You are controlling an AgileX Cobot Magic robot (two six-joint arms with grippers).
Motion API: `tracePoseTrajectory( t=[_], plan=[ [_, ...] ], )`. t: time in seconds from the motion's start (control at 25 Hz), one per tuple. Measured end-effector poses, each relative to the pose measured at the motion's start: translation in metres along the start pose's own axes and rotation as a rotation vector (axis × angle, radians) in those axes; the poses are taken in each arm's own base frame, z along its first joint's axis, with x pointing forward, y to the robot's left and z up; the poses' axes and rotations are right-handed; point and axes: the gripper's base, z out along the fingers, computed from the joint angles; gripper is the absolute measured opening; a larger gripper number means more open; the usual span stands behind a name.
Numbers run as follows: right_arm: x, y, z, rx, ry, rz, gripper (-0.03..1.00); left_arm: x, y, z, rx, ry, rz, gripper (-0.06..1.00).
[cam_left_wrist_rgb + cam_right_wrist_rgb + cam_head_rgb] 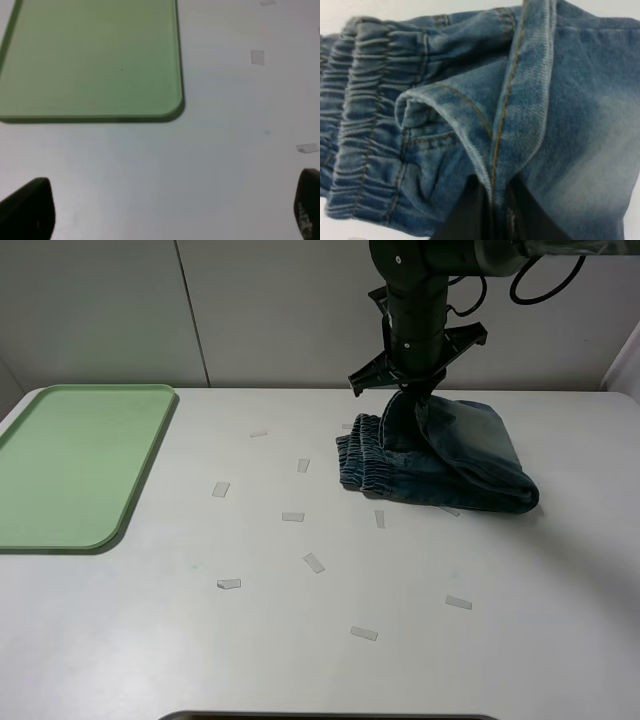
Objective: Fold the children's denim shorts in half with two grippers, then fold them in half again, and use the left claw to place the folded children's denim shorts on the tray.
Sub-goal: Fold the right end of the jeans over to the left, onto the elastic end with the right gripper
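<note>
Faded blue denim fills my right wrist view: the small children's denim shorts (420,125) with their gathered elastic waistband. My right black two-fingered gripper (492,210) is clamped on a stitched hem edge, with a finger (465,215) on either side of the fold. In the high view that gripper (413,390) hangs from its bulky black arm in the upper middle-right of the frame. It holds one flap of the shorts (440,465) raised while the rest lies bunched on the white table (300,670), right of centre. The large flat pale-green plastic tray (70,460) sits at the left edge of the frame, well apart from the shorts. My left gripper (167,215) has its black fingertips (27,210) spread wide with nothing between them. It hovers over bare table near a rounded corner of the tray (90,60). Small clear tape scraps (293,516) dot the table between tray and shorts.
</note>
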Motion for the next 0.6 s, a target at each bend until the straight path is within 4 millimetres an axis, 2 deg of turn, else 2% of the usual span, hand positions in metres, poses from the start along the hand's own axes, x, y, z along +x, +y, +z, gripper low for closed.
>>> tracePoseTrajectory(
  t=[0.08, 0.12, 0.2, 0.24, 0.32, 0.48, 0.6],
  plan=[
    [-0.001, 0.001, 0.0, -0.006, -0.009, 0.002, 0.02, 0.0, 0.0, 0.0, 0.0, 0.0, 0.0, 0.95],
    [-0.001, 0.001, 0.0, -0.009, -0.011, 0.007, 0.08, 0.0, 0.0, 0.0, 0.0, 0.0, 0.0, 0.95],
    [-0.001, 0.003, 0.0, -0.036, -0.008, 0.031, 0.31, 0.0, 0.0, 0.0, 0.0, 0.0, 0.0, 0.95],
    [0.0, 0.005, 0.0, -0.06, -0.001, 0.051, 0.49, 0.0, 0.0, 0.0, 0.0, 0.0, 0.0, 0.95],
    [0.001, 0.009, 0.0, -0.101, 0.014, 0.077, 0.62, 0.0, 0.0, 0.0, 0.0, 0.0, 0.0, 0.95],
    [0.002, 0.012, -0.001, -0.136, 0.029, 0.099, 0.68, 0.0, 0.0, 0.0, 0.0, 0.0, 0.0, 0.95],
    [0.001, 0.012, -0.003, -0.134, 0.036, 0.101, 0.69, 0.0, 0.0, 0.0, 0.0, 0.0, 0.0, 0.95]
  ],
)
